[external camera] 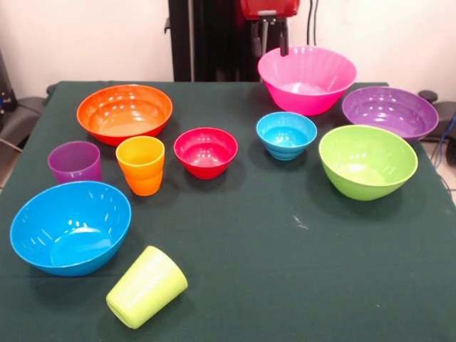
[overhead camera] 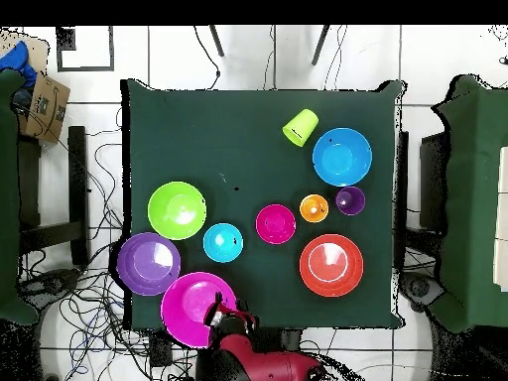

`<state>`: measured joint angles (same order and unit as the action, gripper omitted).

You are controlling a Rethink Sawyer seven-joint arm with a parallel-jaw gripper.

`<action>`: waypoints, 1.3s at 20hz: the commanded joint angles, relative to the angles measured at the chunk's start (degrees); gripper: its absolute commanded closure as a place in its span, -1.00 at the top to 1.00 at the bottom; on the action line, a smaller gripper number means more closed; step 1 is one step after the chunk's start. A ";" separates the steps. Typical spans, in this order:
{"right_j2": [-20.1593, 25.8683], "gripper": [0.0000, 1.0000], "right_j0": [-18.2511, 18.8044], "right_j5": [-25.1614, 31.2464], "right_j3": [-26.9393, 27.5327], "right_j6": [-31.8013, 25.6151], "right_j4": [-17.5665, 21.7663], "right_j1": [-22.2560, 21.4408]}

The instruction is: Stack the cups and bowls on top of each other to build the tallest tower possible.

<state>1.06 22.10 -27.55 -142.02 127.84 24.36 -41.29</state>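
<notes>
While end effector [external camera: 273, 41] hangs, pink bowl [external camera: 307, 78] beneath

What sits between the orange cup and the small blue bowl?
The small red bowl alone, between orange cup and small blue bowl; both views show it.

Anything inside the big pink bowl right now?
Nothing: the pink bowl looks empty in both views. The gripper hangs above its rim, hiding a small part of the rim overhead.

The arm [external camera: 269, 8] has a glossy red housing over black parts; beneath it a slim black gripper [external camera: 273, 39] with grey metal fittings.
</notes>
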 commanded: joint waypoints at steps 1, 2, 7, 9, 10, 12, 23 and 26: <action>3.80 1.00 -0.67 3.24 8.50 2.86 3.04 5.36; 3.47 1.00 -0.82 2.20 9.14 2.85 3.39 6.65; 3.06 1.00 -0.90 1.57 11.63 2.00 5.42 9.04; 2.96 1.00 -0.96 1.24 12.87 1.59 6.69 10.34; 3.13 1.00 -0.82 1.19 13.30 1.41 7.38 10.85; 3.58 1.00 -0.24 2.28 13.77 1.07 8.71 10.70; 7.14 1.00 4.36 7.63 14.97 1.46 14.12 8.92; 7.57 1.00 4.71 8.26 15.20 1.21 15.09 8.33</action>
<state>2.18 26.16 -26.92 -135.05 127.84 36.05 -35.24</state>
